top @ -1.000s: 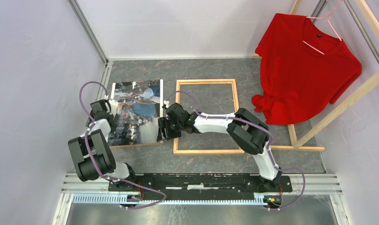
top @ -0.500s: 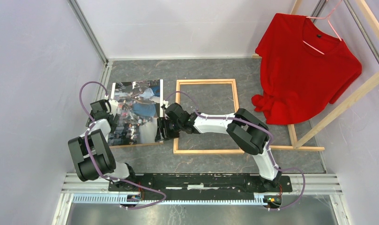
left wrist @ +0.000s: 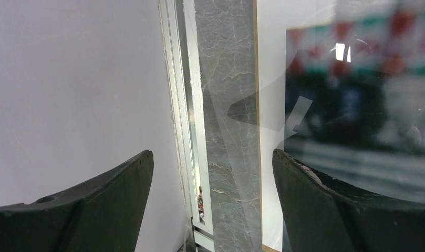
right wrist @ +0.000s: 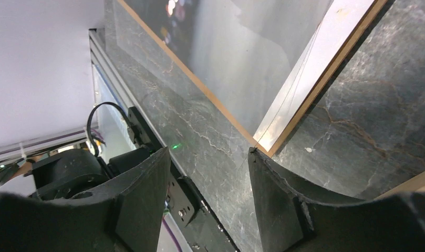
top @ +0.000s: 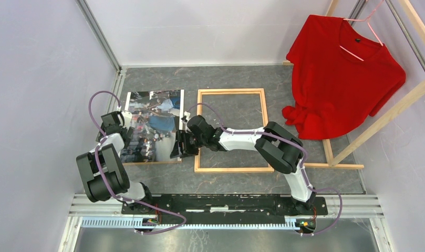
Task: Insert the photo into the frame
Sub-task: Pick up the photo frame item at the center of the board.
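Photo near-right corner now farther left, against the half-open right tool; left tool wide, empty.

The photo, a white-edged print of people in blue, is lying flat between the left end effector and the right end effector. The frame, empty light wood, is lying flat just right of the right end effector, beside the photo.

end effector spread over the table, photo corner beside one fingertip.
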{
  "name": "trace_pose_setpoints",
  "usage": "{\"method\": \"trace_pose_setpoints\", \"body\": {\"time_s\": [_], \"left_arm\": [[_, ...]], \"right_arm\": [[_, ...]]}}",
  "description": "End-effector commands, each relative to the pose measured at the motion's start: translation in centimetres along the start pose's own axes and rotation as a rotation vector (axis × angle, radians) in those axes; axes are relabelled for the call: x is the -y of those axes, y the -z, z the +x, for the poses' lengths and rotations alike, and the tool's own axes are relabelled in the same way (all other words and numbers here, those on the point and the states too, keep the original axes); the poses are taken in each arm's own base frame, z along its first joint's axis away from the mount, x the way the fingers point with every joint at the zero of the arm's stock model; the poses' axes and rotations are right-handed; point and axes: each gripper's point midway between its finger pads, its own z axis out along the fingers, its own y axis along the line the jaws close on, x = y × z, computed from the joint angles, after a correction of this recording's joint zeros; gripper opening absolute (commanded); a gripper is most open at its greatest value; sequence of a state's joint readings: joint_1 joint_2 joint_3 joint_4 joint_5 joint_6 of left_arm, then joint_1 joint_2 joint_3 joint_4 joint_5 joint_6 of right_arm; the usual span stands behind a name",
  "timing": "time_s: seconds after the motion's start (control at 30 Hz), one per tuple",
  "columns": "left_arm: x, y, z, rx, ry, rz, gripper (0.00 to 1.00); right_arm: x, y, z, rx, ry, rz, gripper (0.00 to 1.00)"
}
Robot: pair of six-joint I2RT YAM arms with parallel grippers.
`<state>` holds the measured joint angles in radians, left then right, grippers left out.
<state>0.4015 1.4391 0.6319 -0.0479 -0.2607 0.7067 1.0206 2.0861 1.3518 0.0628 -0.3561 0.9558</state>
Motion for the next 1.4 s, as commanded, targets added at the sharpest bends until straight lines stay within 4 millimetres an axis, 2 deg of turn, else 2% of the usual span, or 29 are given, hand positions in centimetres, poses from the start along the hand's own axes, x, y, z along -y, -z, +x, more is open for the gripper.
{"method": "trace_pose_setpoints", "body": {"time_s": [0.0, 0.37, 0.5, 0.63, 1.03, 1.37], "left_arm": [[6.7, -0.2, 5.1, -0.136, -0.057, 0.242, 0.91], [6.6, -0.1, 5.1, -0.13, -0.066, 0.235, 0.91], [6.5, -0.1, 5.2, -0.129, -0.073, 0.228, 0.91], [6.4, -0.2, 5.3, -0.131, -0.079, 0.225, 0.91], [6.3, -0.1, 5.1, -0.127, -0.076, 0.224, 0.9], [6.4, -0.1, 5.1, -0.13, -0.074, 0.233, 0.9]], "right_arm": [[-4.7, 1.7, -1.5, 0.064, -0.032, -0.188, 0.62], [-5.1, 1.6, -1.3, 0.075, -0.118, -0.284, 0.63], [-6.0, 2.0, -1.5, 0.096, -0.143, -0.357, 0.63], [-5.9, 1.9, -1.5, 0.095, -0.142, -0.354, 0.64], [-3.6, 1.3, -0.3, 0.082, -0.175, -0.286, 0.67], [-1.5, 0.3, 1.7, 0.053, -0.218, -0.213, 0.67]]}}
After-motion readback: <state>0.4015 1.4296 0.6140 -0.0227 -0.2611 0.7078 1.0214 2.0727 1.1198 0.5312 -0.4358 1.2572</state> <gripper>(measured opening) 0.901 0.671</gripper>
